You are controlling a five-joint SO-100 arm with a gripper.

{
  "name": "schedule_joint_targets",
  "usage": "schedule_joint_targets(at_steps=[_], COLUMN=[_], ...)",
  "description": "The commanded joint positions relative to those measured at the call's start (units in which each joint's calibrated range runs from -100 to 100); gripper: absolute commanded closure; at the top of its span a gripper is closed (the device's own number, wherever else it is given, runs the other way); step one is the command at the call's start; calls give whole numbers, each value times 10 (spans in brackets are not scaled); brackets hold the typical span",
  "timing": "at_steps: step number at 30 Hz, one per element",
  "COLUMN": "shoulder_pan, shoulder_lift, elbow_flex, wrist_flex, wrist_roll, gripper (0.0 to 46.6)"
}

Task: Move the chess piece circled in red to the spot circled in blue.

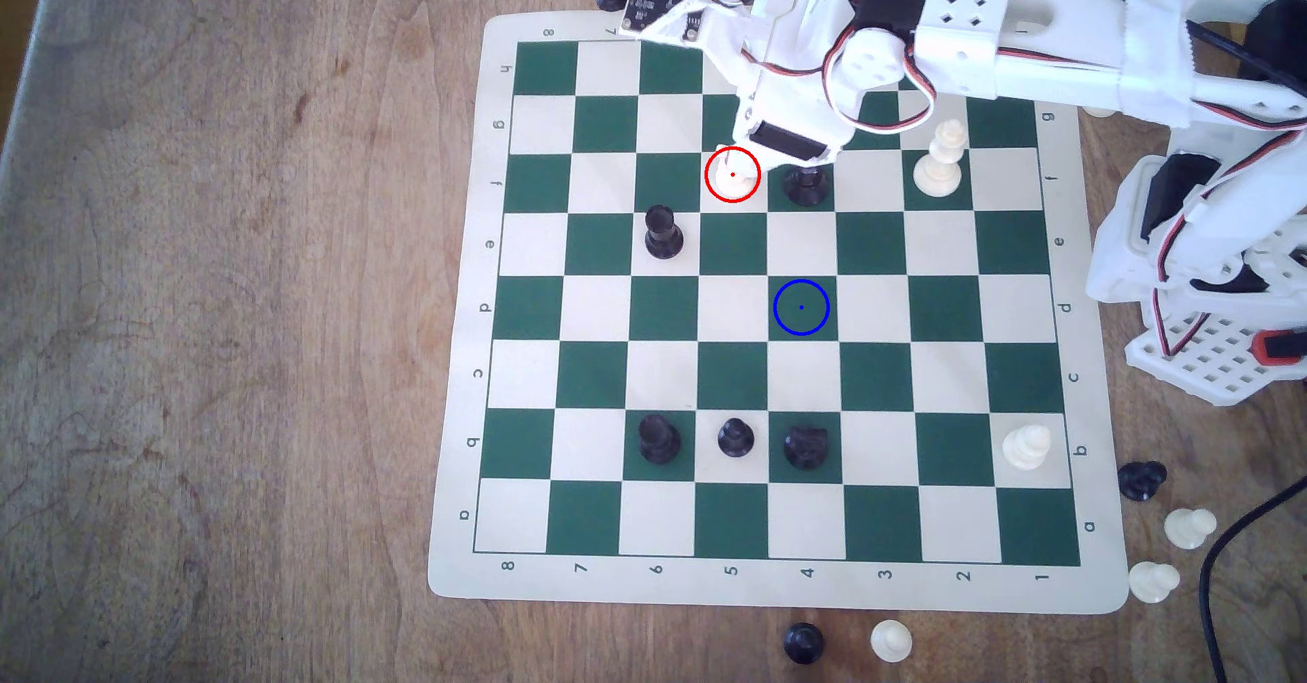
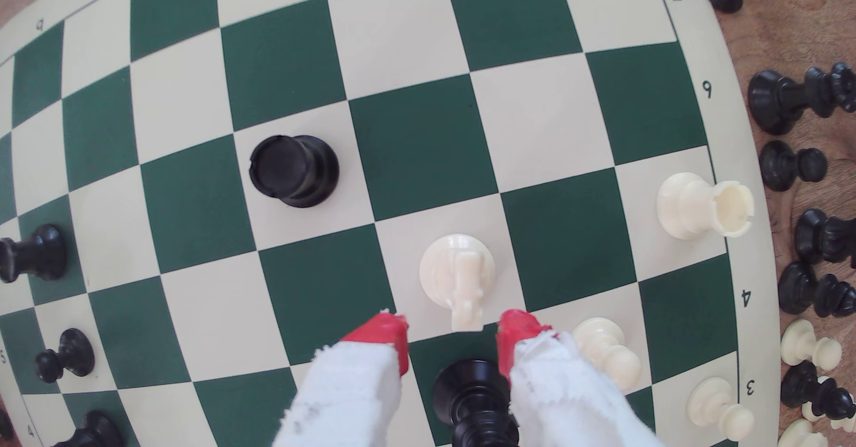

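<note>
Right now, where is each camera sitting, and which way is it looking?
Exterior view: sits high above the table, looking down on the whole chessboard; the white arm reaches in from the exterior view's right.
Wrist view: rides on the arm's wrist, looking down past the open, red-tipped pincer at the white piece just beyond the tips.
Both share: that white piece, ringed red in the exterior view, and the black rook.
</note>
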Motion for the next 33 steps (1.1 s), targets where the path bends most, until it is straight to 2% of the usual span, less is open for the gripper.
schedule_joint_targets(at_steps=[1, 9, 28, 33], shoulder_pan=[12, 22, 4, 1], shoulder_lift=[20, 46, 94, 96], elbow_flex=[-67, -80, -88, -95], wrist_flex=[-14, -24, -21, -22], wrist_roll=[1, 3, 0, -3], gripper=[359, 359, 360, 377])
